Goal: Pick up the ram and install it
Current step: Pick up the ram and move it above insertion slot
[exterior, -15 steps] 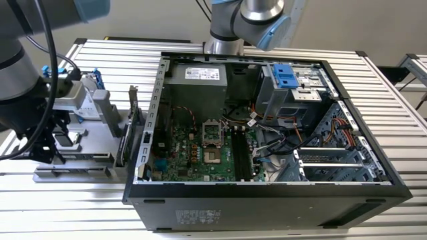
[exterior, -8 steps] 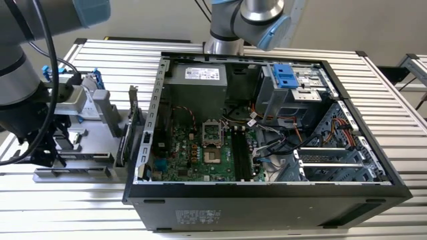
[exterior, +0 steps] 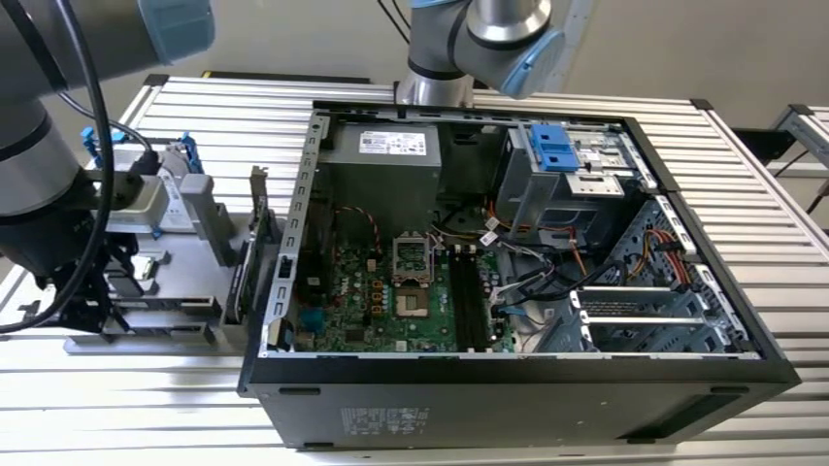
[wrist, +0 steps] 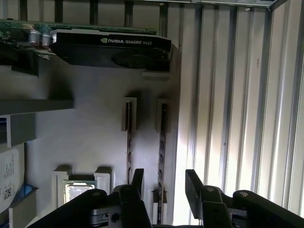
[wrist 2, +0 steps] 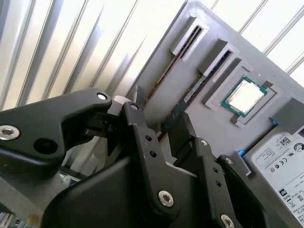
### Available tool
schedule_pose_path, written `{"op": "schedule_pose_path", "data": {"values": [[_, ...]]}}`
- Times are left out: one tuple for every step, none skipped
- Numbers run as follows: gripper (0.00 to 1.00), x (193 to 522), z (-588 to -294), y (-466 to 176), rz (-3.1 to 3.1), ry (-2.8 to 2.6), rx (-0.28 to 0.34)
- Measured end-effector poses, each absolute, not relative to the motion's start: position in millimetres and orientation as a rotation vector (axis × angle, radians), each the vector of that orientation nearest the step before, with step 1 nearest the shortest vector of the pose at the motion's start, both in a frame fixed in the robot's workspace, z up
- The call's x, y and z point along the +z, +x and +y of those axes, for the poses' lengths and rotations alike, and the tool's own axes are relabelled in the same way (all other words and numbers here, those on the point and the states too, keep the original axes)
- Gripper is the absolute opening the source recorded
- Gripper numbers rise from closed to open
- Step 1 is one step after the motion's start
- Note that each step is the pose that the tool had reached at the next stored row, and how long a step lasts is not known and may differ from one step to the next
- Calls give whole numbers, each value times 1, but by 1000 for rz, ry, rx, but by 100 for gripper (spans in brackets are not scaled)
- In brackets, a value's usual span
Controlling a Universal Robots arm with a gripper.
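Observation:
Two ram sticks stand on edge in slots of a grey holder tray [wrist: 95,123]. In the first wrist view my gripper [wrist: 165,183] is open, and one ram [wrist: 163,142] runs between its black fingertips [wrist: 138,178] with a gap on each side. A second ram [wrist: 129,142] lies just outside them. The second wrist view shows the same ram [wrist 2: 190,95] leading in between the open fingers [wrist 2: 183,126]. In the exterior view the arm hangs over the tray [exterior: 155,311] at that view's left, beside the open computer case [exterior: 518,388].
The tray also holds a processor chip [wrist 2: 244,95], a hard drive [wrist 2: 280,161] and an upright expansion card [wrist: 111,50]. Inside the case, the motherboard's memory slots [exterior: 467,301] lie beside the processor socket [exterior: 408,257], with loose cables [exterior: 557,272] nearby. The table is ribbed metal [exterior: 130,408].

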State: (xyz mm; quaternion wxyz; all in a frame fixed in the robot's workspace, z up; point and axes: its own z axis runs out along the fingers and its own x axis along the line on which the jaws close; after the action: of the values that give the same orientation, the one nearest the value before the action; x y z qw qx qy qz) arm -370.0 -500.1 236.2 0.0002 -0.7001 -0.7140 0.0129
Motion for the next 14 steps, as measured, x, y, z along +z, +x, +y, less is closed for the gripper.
{"op": "schedule_pose_path", "data": {"values": [[100, 235, -501, -370, -2240, -2202, 40], [100, 234, -501, -370, -2238, -2204, 40], [100, 234, -501, -370, -2234, -2207, 40], [100, 233, -502, -370, -2230, -2212, 40], [100, 232, -502, -370, -2226, -2216, 41], [100, 231, -503, -370, -2222, -2220, 41], [100, 231, -503, -370, -2219, -2223, 41], [100, 230, -503, -370, -2217, -2225, 41], [100, 230, -503, -370, -2217, -2225, 41], [100, 229, -503, -370, -2216, -2225, 41], [100, 229, -503, -370, -2216, -2225, 41], [100, 229, -503, -370, -2216, -2225, 41], [100, 229, -503, -370, -2216, -2225, 40], [100, 229, -503, -370, -2216, -2225, 40]]}}
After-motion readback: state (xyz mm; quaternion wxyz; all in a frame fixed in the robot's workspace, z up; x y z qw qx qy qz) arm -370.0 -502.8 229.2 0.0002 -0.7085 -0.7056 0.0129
